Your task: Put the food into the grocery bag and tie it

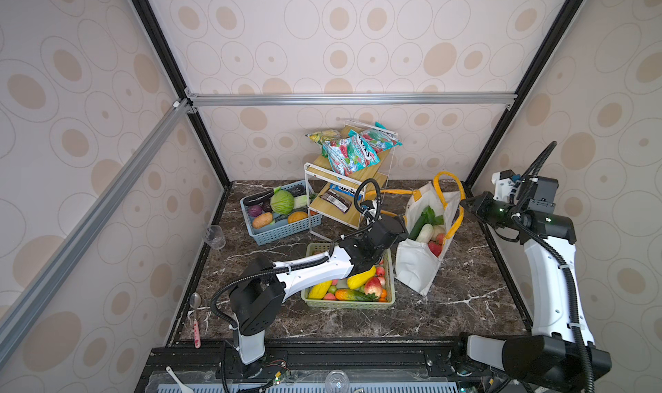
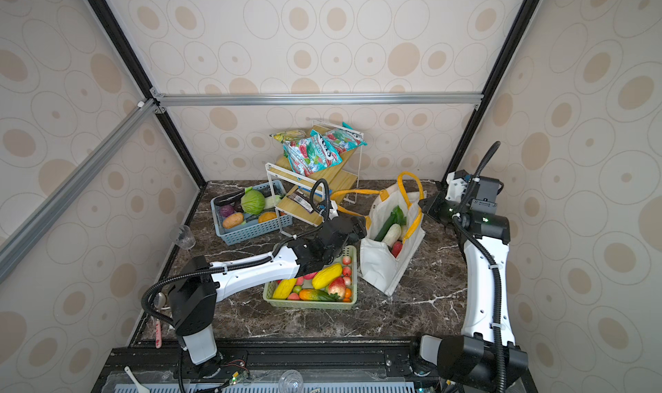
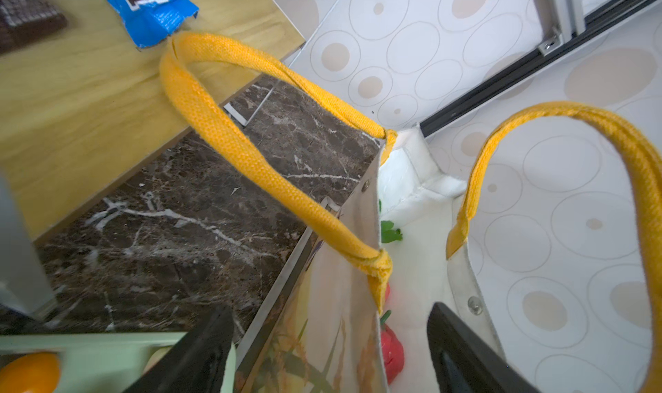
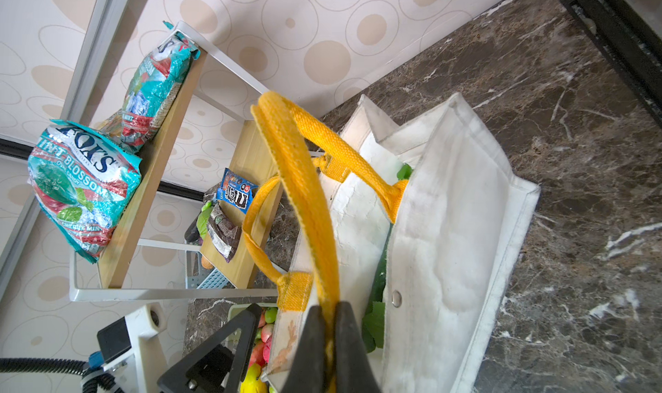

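Observation:
The white grocery bag (image 1: 417,265) (image 2: 379,265) stands open at the right of the marble table. Food lies inside it: a cucumber (image 1: 418,223), a white radish (image 1: 425,232) and a red piece (image 1: 435,248) (image 3: 392,351). My right gripper (image 4: 331,348) (image 1: 465,204) is shut on one yellow strap handle (image 4: 304,194) and holds it up above the bag. The other handle (image 3: 229,136) (image 1: 390,192) droops toward the shelf. My left gripper (image 3: 329,355) (image 1: 400,227) is open, and its fingers straddle the bag's printed wall (image 3: 340,301) without touching it.
A green basket (image 1: 351,304) of toy fruit sits under my left arm, next to the bag. A blue basket (image 1: 286,230) of vegetables and a white two-tier rack (image 1: 344,174) with candy bags stand behind. A plastic cup (image 1: 215,235) and a spoon (image 1: 195,301) lie at the left edge.

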You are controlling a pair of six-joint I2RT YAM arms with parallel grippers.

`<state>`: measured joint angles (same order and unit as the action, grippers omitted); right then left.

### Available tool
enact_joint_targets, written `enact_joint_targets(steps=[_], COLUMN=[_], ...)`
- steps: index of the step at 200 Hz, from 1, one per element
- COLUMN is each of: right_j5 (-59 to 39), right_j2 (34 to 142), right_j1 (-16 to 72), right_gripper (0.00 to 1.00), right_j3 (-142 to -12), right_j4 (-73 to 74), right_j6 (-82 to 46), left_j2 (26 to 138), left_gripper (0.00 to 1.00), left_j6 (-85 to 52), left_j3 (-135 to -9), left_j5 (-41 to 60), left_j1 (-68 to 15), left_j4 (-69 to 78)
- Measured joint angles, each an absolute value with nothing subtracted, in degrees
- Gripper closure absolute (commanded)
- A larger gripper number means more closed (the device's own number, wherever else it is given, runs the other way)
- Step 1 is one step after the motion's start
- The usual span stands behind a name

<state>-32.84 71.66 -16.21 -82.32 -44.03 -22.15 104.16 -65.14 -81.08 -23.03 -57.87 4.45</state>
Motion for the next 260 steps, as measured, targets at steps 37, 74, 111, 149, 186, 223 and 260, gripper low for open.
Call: enact_joint_targets(steps=[37,74,111,149,186,223,260], right_j5=[-33.8,-34.3,-34.2,-32.9,-31.1,-30.5,-30.1], right_j2=[72.3,72.4,72.4,72.4,72.4,72.3,72.3], right_j1=[-16.2,-16.2,-16.2,-16.8,-20.2,-22.5,-23.0], right_gripper=[0.93,0.93,0.93,0.95,0.95,0.95,0.95], right_j3=[-82.7,-82.7,-82.7,-84.2,-84.3,-84.2,-84.2], right_j4=[-44.0,-43.9,-44.2,-45.3,-46.0,-46.0,-46.0], right_j6=[-22.1,-22.1,-22.0,-22.0,-23.0,-24.1,-24.2], left_j2=[105.3,109.1,112.1,112.6,113.8,115.7,115.8], left_gripper=[0.16,0.16,0.16,0.16,0.25,0.47,0.67], left_j6=[-66.8,-68.9,-69.0,-66.7,-65.1,-62.8,-57.5], left_j3=[-80.0,-80.1,-81.5,-82.3,-83.2,-83.8,-84.0], left_j5=[-23.0,-22.4,-23.8,-25.0,-24.9,-24.6,-25.3], left_j1=[-57.4,-56.4,-56.4,-56.3,-55.9,-55.4,-55.4], left_j4=[10.9,14.1,15.5,19.3,22.9,27.3,30.4])
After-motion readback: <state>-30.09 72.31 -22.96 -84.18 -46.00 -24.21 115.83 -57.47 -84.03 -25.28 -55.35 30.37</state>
